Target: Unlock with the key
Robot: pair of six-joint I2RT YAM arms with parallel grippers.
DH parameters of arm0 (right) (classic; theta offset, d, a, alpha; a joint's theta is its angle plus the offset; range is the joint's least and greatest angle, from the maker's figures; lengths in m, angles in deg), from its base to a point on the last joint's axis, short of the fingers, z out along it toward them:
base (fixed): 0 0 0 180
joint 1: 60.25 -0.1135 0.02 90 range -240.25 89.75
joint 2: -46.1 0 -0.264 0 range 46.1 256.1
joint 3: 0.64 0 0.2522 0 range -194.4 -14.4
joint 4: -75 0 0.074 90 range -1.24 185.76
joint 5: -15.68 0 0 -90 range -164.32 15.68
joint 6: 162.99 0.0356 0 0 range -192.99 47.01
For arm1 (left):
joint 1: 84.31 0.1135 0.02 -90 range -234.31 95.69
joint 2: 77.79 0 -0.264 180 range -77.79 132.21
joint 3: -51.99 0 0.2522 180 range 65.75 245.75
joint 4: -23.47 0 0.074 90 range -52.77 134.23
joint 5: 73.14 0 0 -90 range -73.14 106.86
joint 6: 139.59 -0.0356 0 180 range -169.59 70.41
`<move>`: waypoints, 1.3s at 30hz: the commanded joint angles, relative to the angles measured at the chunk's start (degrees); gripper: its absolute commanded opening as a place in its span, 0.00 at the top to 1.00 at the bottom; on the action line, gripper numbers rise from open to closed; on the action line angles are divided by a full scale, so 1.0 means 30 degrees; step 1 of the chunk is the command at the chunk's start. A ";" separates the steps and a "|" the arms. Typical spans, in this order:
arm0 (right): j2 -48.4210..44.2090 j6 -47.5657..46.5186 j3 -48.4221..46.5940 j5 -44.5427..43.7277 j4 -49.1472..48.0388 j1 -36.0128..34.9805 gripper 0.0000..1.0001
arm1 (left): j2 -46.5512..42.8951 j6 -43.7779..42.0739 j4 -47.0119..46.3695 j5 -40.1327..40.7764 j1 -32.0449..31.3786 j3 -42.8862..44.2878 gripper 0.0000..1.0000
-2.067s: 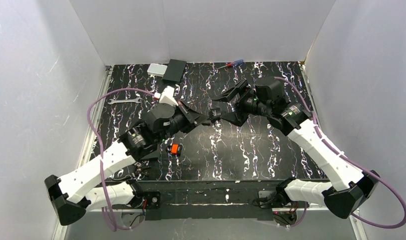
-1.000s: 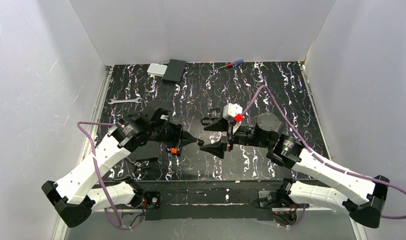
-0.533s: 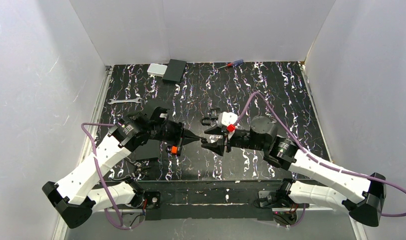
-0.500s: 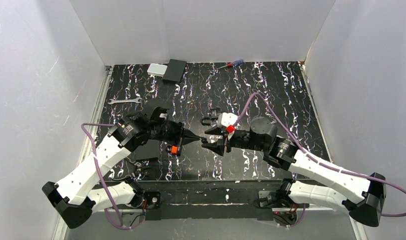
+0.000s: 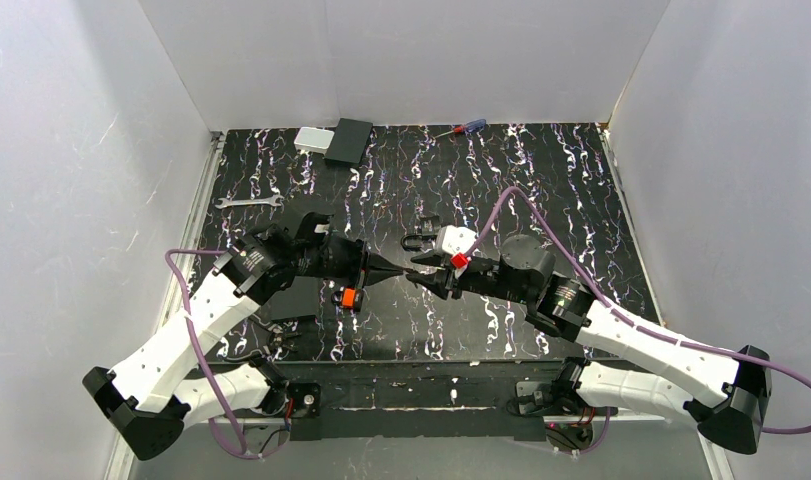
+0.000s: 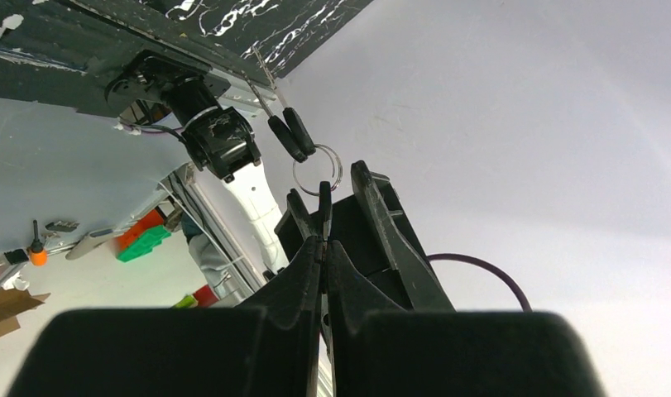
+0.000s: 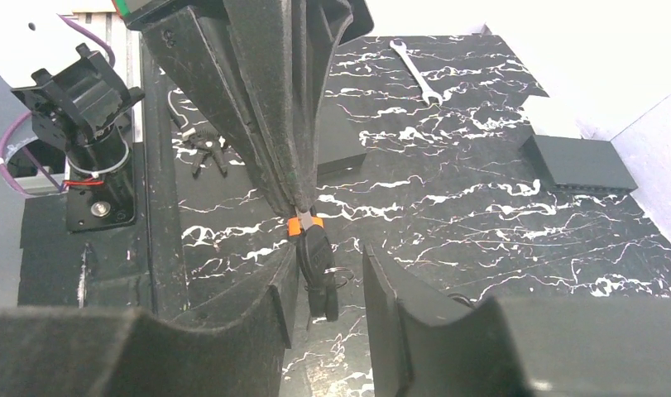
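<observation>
My left gripper [image 5: 398,268] is shut on the key [image 7: 315,255], a small key with a dark head that hangs from its fingertips above the table. A ring with two more dark-headed keys [image 6: 287,135] dangles from it in the left wrist view. My right gripper [image 5: 421,276] is open and faces the left one tip to tip. In the right wrist view its fingers [image 7: 275,289] stand on either side of the key head without touching it. The black padlock [image 5: 417,241] lies on the table just behind the grippers.
A small orange block [image 5: 349,298] lies under the left gripper. A silver wrench [image 5: 249,202] lies at the left. A black box [image 5: 349,142], a white box [image 5: 312,139] and a screwdriver [image 5: 460,128] sit at the back edge. White walls enclose the table.
Both arms have come from mid-table to the near middle. The right gripper has moved toward the near edge, and its open fingers now flank the key held by the left gripper.
</observation>
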 commanded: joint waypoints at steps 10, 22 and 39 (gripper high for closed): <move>0.0049 -0.0483 -0.0090 -0.0845 -0.1568 -0.0086 0.64 | -0.0617 0.1138 -0.1168 -0.1436 0.0449 -0.0815 1.00; 0.0240 -0.1172 -0.0087 -0.1916 -0.1588 -0.0086 0.65 | -0.0776 0.1495 -0.1741 -0.1772 0.0711 -0.1109 1.00; 0.0255 0.0037 -0.1103 -0.0951 -0.0846 -0.0086 0.99 | -0.1536 0.1585 -0.1750 -0.1330 0.1672 -0.1914 0.87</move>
